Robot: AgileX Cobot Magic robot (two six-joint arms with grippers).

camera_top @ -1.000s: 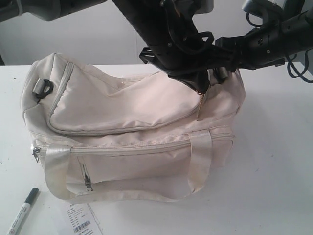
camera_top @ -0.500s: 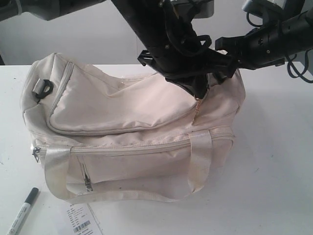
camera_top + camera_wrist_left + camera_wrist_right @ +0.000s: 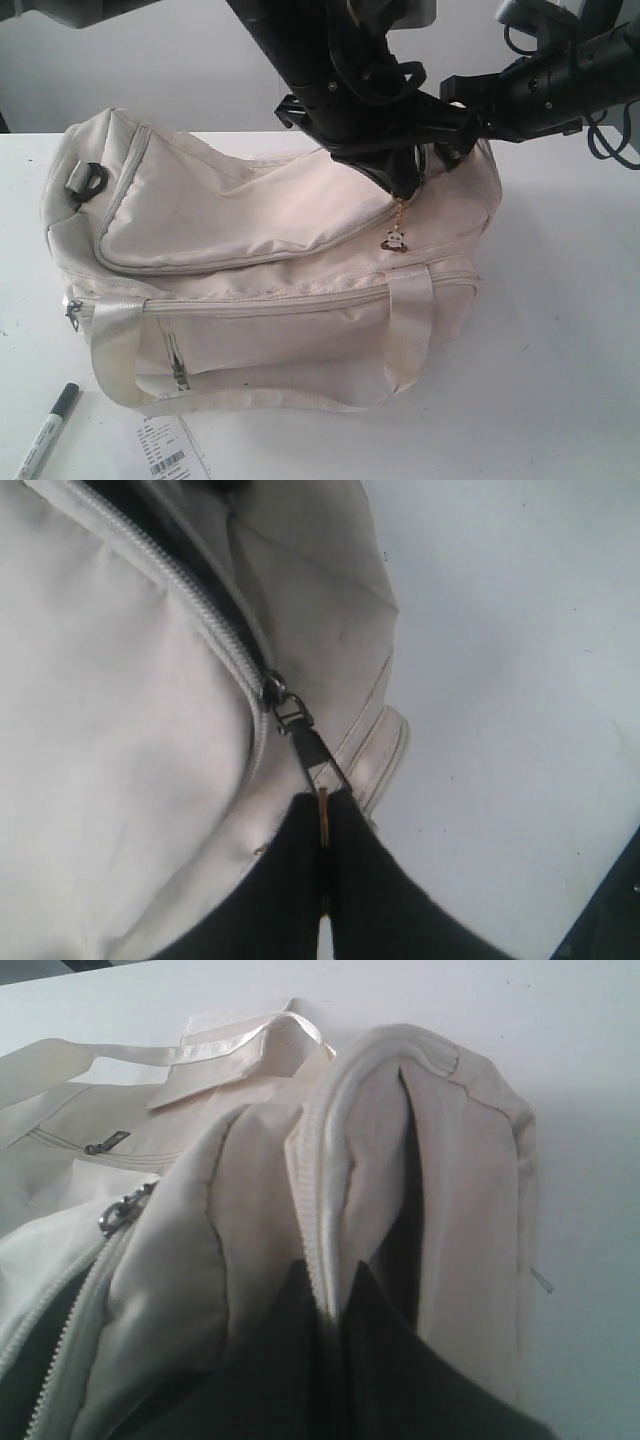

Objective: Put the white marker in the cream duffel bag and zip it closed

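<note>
Beside the bag (image 3: 250, 215), marker (image 3: 45, 432) cut off; left gripper (image 3: 322, 820) pinches zipper pull (image 3: 312, 752); right gripper (image 3: 328, 1285), its rim.

A robot lab, it seems: plain white bench (image 3: 560, 350), bare wall (image 3: 150, 70), two black cabled arms (image 3: 330, 70).

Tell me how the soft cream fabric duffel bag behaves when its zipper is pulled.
Probably floppy: the cream duffel bag sags and creases on top. It would likely bunch or slide rather than resist, so the right gripper pinching its end fabric helps. Shiny strap handles look slippery.
</note>
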